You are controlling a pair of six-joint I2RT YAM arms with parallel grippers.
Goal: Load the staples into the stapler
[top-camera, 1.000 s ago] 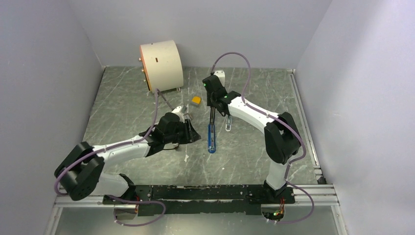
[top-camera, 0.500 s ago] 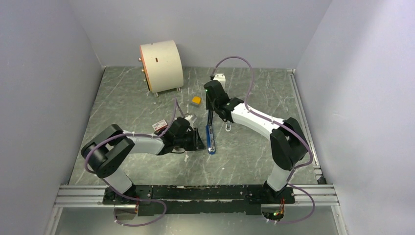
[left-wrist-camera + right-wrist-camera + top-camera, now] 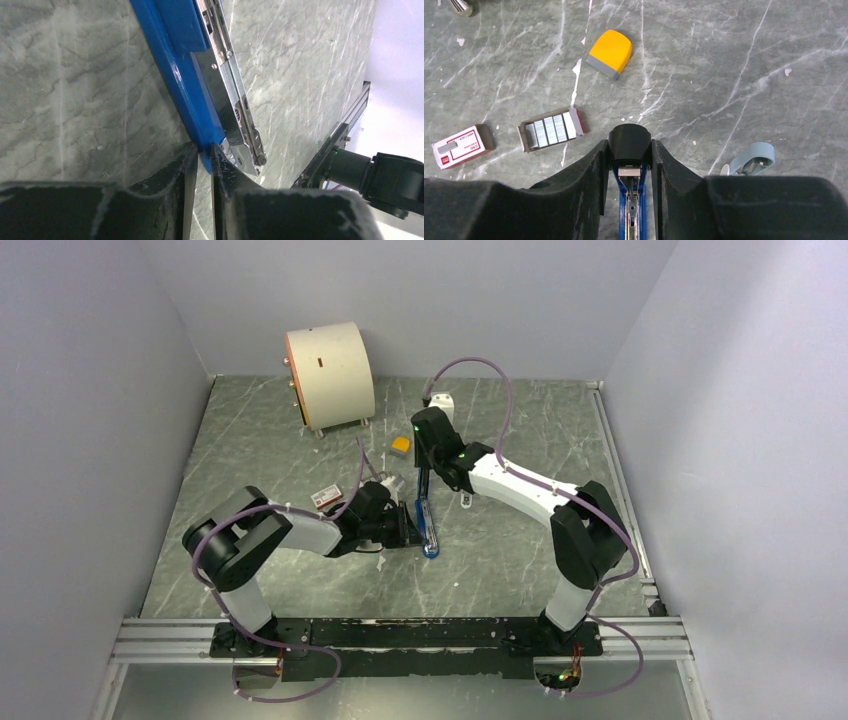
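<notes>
The grey marbled table (image 3: 520, 560) carries a big cream drum (image 3: 330, 373) at its far left. Both arms reach in to the middle of the table.

There lies the stapler (image 3: 428, 527), slim and blue with a black end, running lengthwise from far to near between the two arms. The right gripper (image 3: 629, 146) comes at it from the far side and is clenched on the rounded black end, one finger pressed on each flank. The left gripper (image 3: 202, 151) comes in from the left at the near end. Its fingertips (image 3: 189, 159) are drawn close together and pinch the lower corner of the blue side wall.

Seen close up, the blue body is glossy. A bright, slotted metal channel lies along it, and I cannot tell whether anything sits in that channel.

The staples (image 3: 551, 129), ribbed silvery strips side by side in a small brownish tray, lie on the table to the left of the stapler's far end, apart from both grippers. Further left is a red-and-white box (image 3: 461, 146). Beyond the stapler sits a yellow block with a grey end (image 3: 610, 52), and to its right lies a small pale-blue piece (image 3: 751, 157).
</notes>
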